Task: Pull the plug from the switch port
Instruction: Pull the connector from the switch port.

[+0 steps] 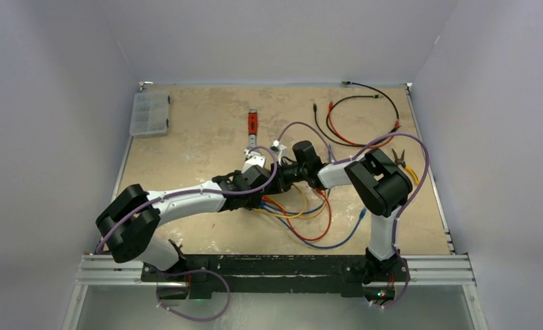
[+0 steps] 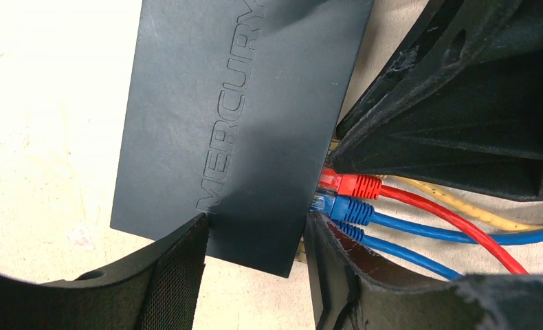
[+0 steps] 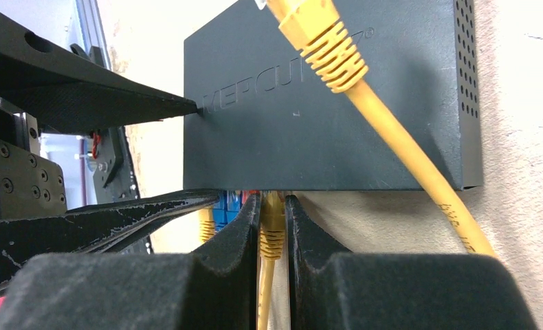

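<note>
From the left wrist, the switch (image 2: 255,103) lies flat on the bench (image 2: 42,137), a matte black case embossed "MERCURY". The left end effector (image 2: 255,230) is clamped across its near end, one finger on the short edge and one on the port edge. A red plug (image 2: 351,184) and blue plugs (image 2: 348,210) sit in the port row. The case looks light, stiff and smooth, so it would likely slide if left unbraced.

From the right wrist, the right end effector (image 3: 272,206) is pinched on a yellow plug (image 3: 271,230) at the port edge. Whether that plug is fully seated cannot be told. A second yellow plug (image 3: 320,45) hangs loose above the switch. Only "MERCU" of the lettering reads clearly here, and vent holes (image 3: 467,75) line the side. The plug is small, hard plastic on a limp cord. It is best held by its ribbed boot, not the cable, and its latch may resist.

From above, both wrists meet mid-bench and cover the switch. Coloured cables (image 1: 303,216) trail toward the bases.
</note>
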